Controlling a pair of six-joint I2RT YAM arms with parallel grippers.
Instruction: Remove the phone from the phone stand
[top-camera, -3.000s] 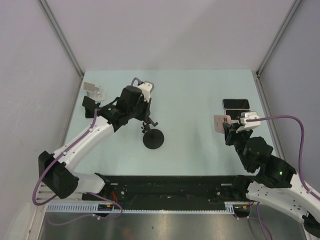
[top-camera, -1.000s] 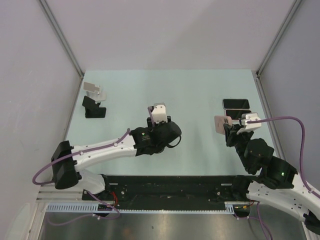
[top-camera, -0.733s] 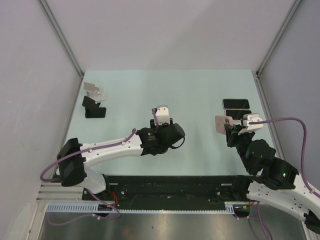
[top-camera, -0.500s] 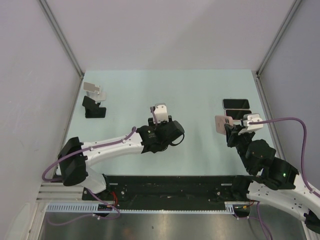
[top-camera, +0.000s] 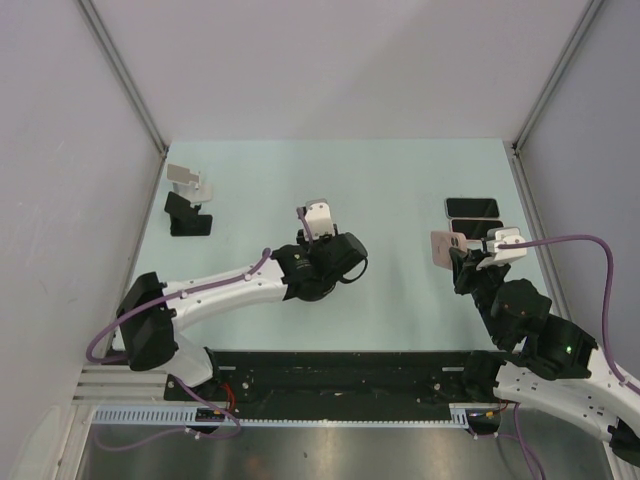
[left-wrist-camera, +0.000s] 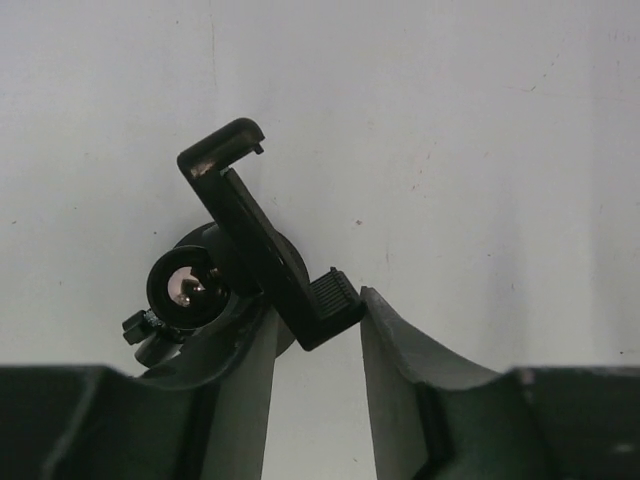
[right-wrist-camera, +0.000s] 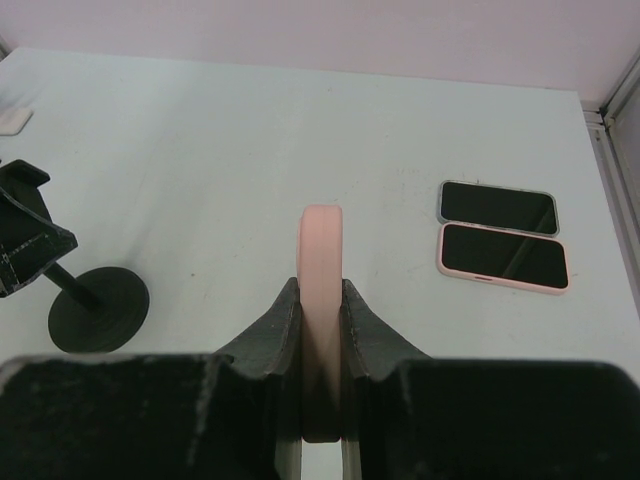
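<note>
Your left arm has shifted only a little near the middle of the bench (top-camera: 400, 190). The left pincer (left-wrist-camera: 318, 312) now straddles the clamp of the black stand (left-wrist-camera: 250, 225), jaws narrowing; you cannot tell whether they bite yet. The right pincer (right-wrist-camera: 320, 300) stays pressed on the pink phone (right-wrist-camera: 321, 250), held edge-on at 3 o'clock, well apart from that stand. By the look of it, the phone is already out. Two spare phones (right-wrist-camera: 497, 207) lie at 2 o'clock. No brand or writing is readable.
</note>
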